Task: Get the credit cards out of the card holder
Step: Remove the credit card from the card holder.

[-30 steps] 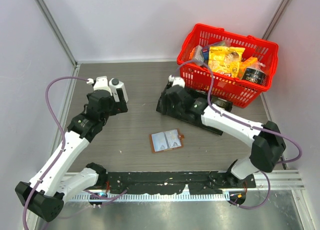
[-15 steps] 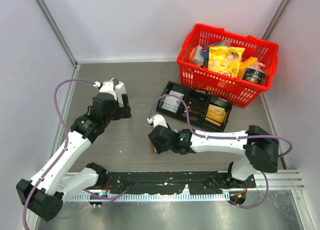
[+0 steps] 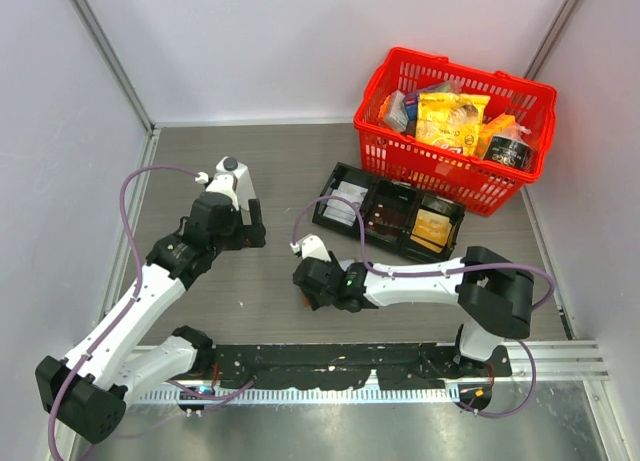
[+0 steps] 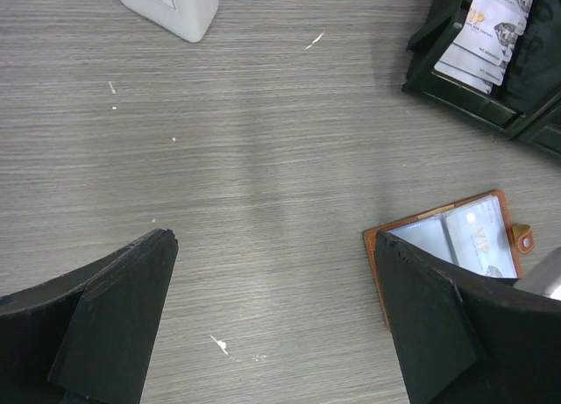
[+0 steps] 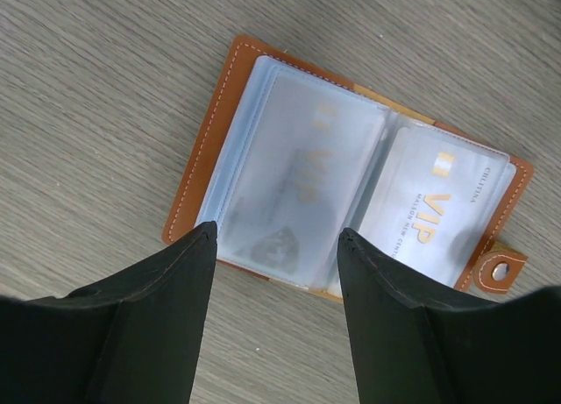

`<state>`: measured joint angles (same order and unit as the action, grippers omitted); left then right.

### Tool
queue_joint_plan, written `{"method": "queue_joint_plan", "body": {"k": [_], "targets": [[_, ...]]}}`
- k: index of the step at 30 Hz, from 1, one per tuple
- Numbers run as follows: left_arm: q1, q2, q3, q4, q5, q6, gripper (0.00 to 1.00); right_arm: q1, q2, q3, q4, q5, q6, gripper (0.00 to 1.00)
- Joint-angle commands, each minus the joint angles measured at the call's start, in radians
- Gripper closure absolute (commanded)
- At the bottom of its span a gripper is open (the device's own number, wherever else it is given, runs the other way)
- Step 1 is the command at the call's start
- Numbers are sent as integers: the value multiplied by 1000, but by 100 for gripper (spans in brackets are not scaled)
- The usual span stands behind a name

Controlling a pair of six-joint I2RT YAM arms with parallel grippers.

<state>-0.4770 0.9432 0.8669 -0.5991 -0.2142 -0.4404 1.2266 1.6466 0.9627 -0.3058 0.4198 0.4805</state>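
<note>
Mounting rail (image 3: 330, 366): black perforated strip at the near table edge; both arm bases are bolted to it.
Right gripper (image 3: 318, 284) (image 5: 276, 246): we record its fingers apart with nothing clamped. It is low over the card holder, tips towards the holder's near long edge. Whether they touch the leather we cannot tell.
Card holder (image 5: 230, 115) (image 4: 379, 244): brown bifold lying open and flat on the table, centre-near, between the two arms. The snap tab is at one short end. From above the right gripper hides nearly all of it.
Credit cards (image 5: 429, 211) (image 4: 478, 242): we count two showing, one per page, both tucked in the clear pockets. The page nearer the tab reads "VIP" sharply in gold; the other page (image 5: 298, 176) shows the same word only faintly (its sleeve is cloudier).
Left gripper (image 3: 250, 231) (image 4: 273, 242): fingers spread wide and holding nothing, over bare wood left of the holder. The holder's corner sits just beside its right finger in the wrist view.
Table (image 3: 280, 161): grey wood-grain surface with a few pale flecks.
Black tray (image 3: 390, 216) (image 4: 456, 80): three compartments, beyond the holder. The left one holds a stack of printed cards (image 3: 345, 203) (image 4: 491, 27); the right one holds a gold packet (image 3: 432, 228).
Red basket (image 3: 440, 171): far right, just behind the tray, filled with packaged goods.
</note>
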Motion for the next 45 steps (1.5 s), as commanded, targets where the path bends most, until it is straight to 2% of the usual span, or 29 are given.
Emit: {"method": "queue_joint_plan", "body": {"k": [1,8,12,13,17,23,26,31,34,37,43,45], "targets": [[-2,-4,3,32,18,-4,0,2,28,1,40,25,7,38],[-3,17,6,35,32,-6,0,-9,44,-51,51,36,33,40],[-3,28,7,39,55,-6,0,-36,18,-103,97,-13,49,56],[-3,29,7,44,65,-6,0,-47,12,-116,118,-22,56,63],[-8,40,7,56,139,-6,0,-82,-25,-189,177,-73,78,71],[-20,71,-18,103,312,-93,0,-160,-131,-318,299,-176,136,75],[-38,97,-63,177,403,-170,0,-215,-169,-389,448,-242,180,76],[-92,158,-121,307,478,-288,0,-285,-208,-524,661,-393,263,76],[-117,218,-149,413,512,-386,0,-300,-206,-571,746,-403,290,76],[-140,290,-173,522,550,-466,6,-306,-205,-596,786,-446,308,77],[-170,443,-181,660,572,-546,27,-311,-209,-631,836,-450,320,77],[-172,474,-181,694,576,-557,29,-311,-209,-639,844,-449,323,77]]}}
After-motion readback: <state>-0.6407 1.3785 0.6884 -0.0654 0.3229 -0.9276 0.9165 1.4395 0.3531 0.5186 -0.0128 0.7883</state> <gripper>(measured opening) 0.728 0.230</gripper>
